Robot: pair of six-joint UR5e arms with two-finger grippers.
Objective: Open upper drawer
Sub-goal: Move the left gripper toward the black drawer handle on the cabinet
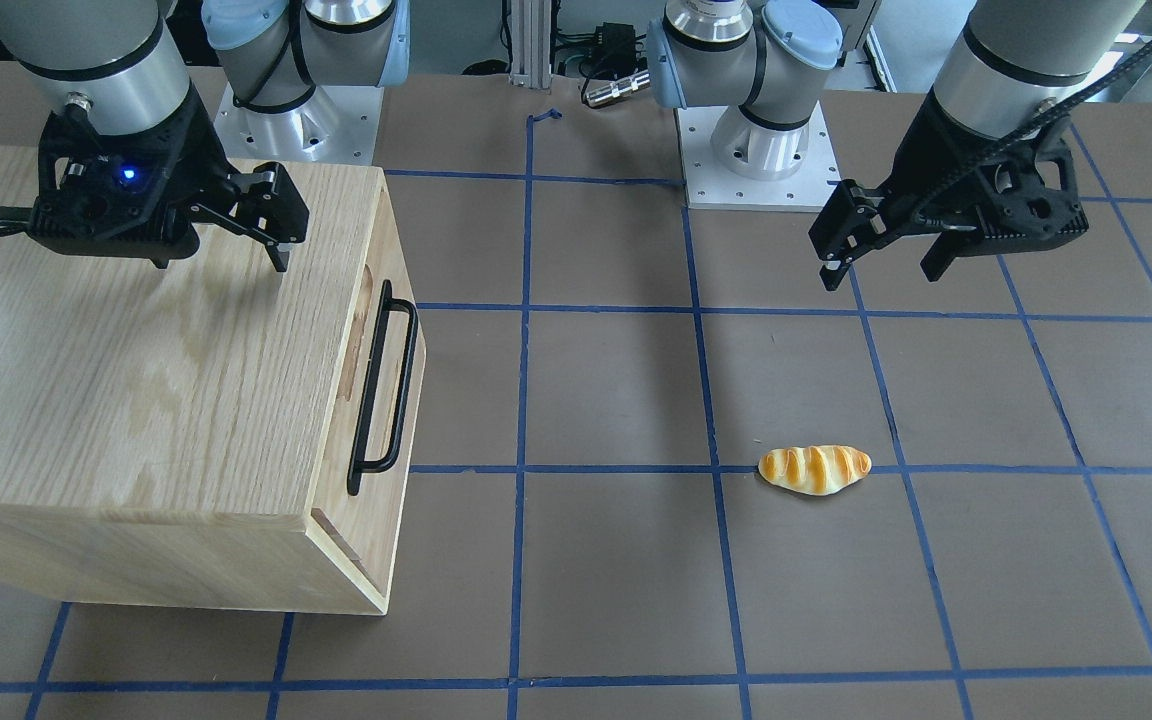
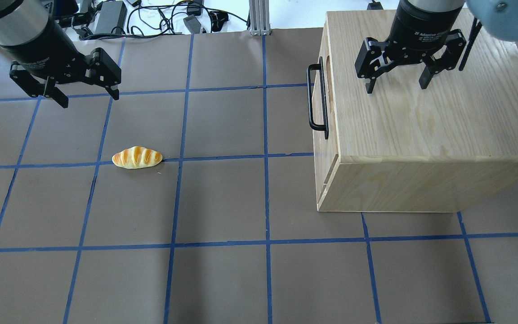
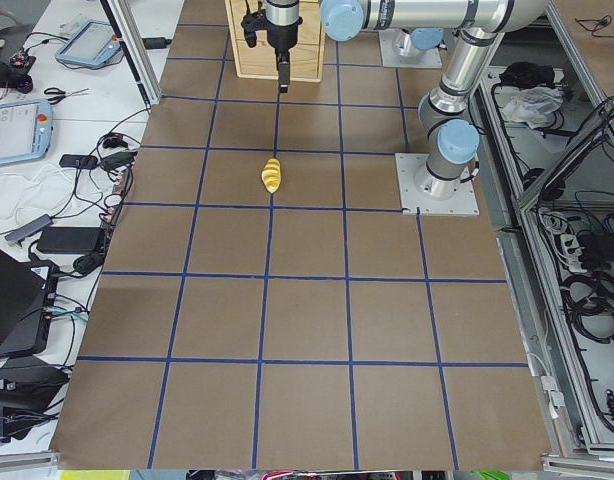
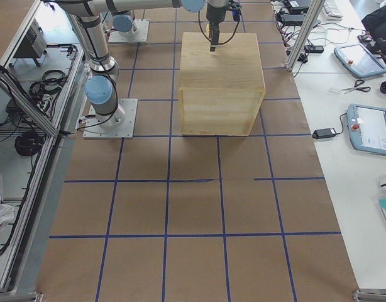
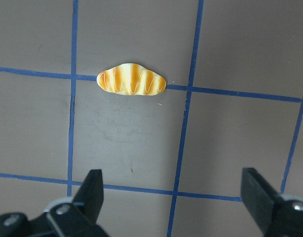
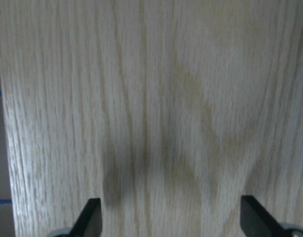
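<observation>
The right gripper (image 2: 396, 85) hangs wide open over the top of the wooden box (image 2: 421, 126). It holds nothing. The upper drawer (image 2: 318, 99) is in the side of the box that faces the middle of the table. It looks pushed in, and its black handle (image 2: 310, 96) sticks out. The left gripper (image 2: 89, 100) is wide open and empty too, above the brown table (image 2: 223, 202) with blue lines. A bread roll (image 2: 136, 157) lies near it, far from the box.

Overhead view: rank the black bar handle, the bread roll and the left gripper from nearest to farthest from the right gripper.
Measured from the right gripper, over the cabinet:
1. The black bar handle, on the cabinet's front face.
2. The bread roll, on the table in the view's left half.
3. The left gripper, raised at the view's far left.
</observation>
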